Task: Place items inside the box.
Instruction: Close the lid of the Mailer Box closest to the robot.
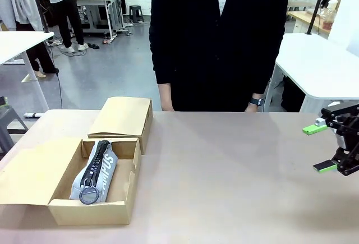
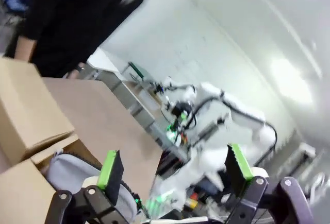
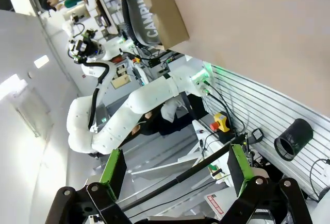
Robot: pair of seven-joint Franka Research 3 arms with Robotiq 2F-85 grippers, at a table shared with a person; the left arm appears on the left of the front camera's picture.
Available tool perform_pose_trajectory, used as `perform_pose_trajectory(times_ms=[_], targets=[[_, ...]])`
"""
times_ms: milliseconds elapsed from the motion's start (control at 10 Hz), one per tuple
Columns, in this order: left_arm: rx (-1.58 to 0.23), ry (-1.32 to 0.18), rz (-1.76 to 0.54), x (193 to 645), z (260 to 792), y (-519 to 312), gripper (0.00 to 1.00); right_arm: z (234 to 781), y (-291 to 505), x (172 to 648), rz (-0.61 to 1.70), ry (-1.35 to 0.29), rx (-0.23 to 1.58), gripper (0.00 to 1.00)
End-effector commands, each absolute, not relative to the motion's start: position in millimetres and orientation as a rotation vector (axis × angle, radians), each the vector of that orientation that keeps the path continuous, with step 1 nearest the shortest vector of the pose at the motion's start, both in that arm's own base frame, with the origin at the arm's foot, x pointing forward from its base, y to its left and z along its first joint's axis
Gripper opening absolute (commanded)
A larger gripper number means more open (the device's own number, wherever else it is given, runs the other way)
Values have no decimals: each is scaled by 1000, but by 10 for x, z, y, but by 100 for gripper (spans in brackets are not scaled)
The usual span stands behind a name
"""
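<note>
At the table's left end, you have the box [image 1: 61, 213] lying open, its wide flap [image 1: 31, 171] folded out flat to the left. The grey zip pencil case [image 1: 96, 171] is already inside, its long axis running from the near wall toward the far wall, tilted slightly, zipper pull at the near end. Just behind the box, touching its far corner, sits the smaller closed cardboard box [image 1: 123, 118].

Your left gripper [image 2: 172, 170] is held high to the left of the pencil case with its green pads spread wide and nothing between them, so the left arm is by far the nearer one to the box.

Moving right, the tan tabletop [image 1: 235, 171] is bare across the middle; I see no other loose item there to pick. The person [image 1: 219, 36] stands at the far edge, hands low behind it.

At the far right edge, your right gripper [image 1: 320, 147] is fully spread and empty, well apart from the box. Any item handed in on that side would, I judge, need a long carry leftward across open table, with room to spare.
</note>
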State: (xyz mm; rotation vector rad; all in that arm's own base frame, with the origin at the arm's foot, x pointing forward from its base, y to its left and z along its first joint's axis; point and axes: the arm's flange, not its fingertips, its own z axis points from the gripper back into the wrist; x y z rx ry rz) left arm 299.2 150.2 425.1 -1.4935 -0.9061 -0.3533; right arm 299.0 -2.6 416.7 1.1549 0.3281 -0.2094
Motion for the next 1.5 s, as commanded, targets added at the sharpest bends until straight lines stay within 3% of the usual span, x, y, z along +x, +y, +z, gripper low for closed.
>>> perform_pose_trajectory(times_ms=[0,200,400,500,600,700,900,1000,1100,1400], targets=[[-1511,-1206,-816,2716,4040,1421,100,4195,-6,3007,-205,319,1172,100],[-1421,-1315,-1060,2517,3952,1191,100,4195,-6,3007,-205,319,1172,100],[-1071,-1537,-1306,2458,3781,1023,100,4195,-6,3007,-205,319,1172,100],[-939,-1529,-1336,2506,3675,1012,100,4195,-6,3007,-205,319,1172,100],[-791,-1527,-1219,2630,3642,1090,100,4195,-6,3007,-205,319,1172,100],[-1182,-1433,-1250,2704,4023,1277,100,4195,-6,3007,-205,319,1172,100],[-1182,-1433,-1250,2704,4023,1277,100,4195,-6,3007,-205,319,1172,100],[-1091,-1439,-1251,2788,3928,1340,100,4195,-6,3007,-205,319,1172,100],[-985,-1354,-1199,2888,3834,1394,100,4195,-6,3007,-205,319,1172,100],[-893,-1236,-1255,3063,3532,1622,100,4195,-6,3007,-205,319,1172,100]])
